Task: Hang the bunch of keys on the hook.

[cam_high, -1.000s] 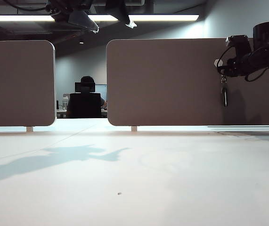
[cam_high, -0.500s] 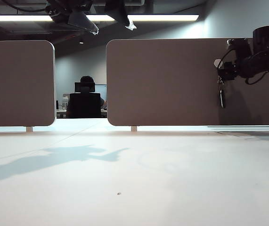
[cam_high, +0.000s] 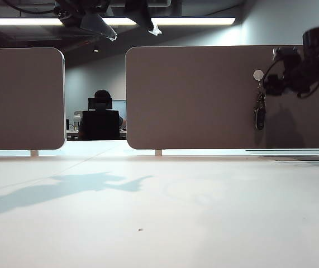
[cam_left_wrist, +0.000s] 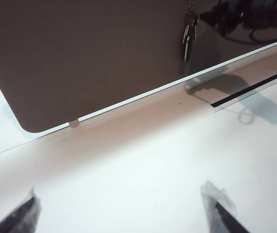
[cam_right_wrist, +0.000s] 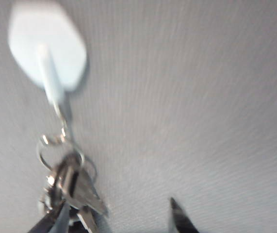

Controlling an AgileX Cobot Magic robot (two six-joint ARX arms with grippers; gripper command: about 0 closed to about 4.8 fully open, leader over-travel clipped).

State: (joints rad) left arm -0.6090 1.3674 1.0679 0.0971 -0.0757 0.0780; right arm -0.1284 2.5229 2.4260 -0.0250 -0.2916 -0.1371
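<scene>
The bunch of keys (cam_high: 259, 111) is hanging from the hook (cam_high: 258, 75) on the brown panel (cam_high: 204, 95). In the outside view the hook is sitting at about 2 o'clock, and the keys are dangling straight down at its 6 o'clock. They are hanging that way because their own weight is pulling them down and only the ring at the top is catching on the white hook.

The right gripper (cam_right_wrist: 114, 218) is sitting close to the keys, just at their 1 o'clock in the outside view. Its jaws are standing apart. One fingertip is looking very near the keys and the other is well off to the side, so it is not squeezing them. I think the jaws are apart so the keys can rest on the hook by themselves.

The left gripper (cam_left_wrist: 123, 211) is waiting high over the white table (cam_high: 159, 212). Its jaws are wide apart and holding nothing. It is staying out of the way because this job needs only one arm.

The hanging is looking done.
</scene>
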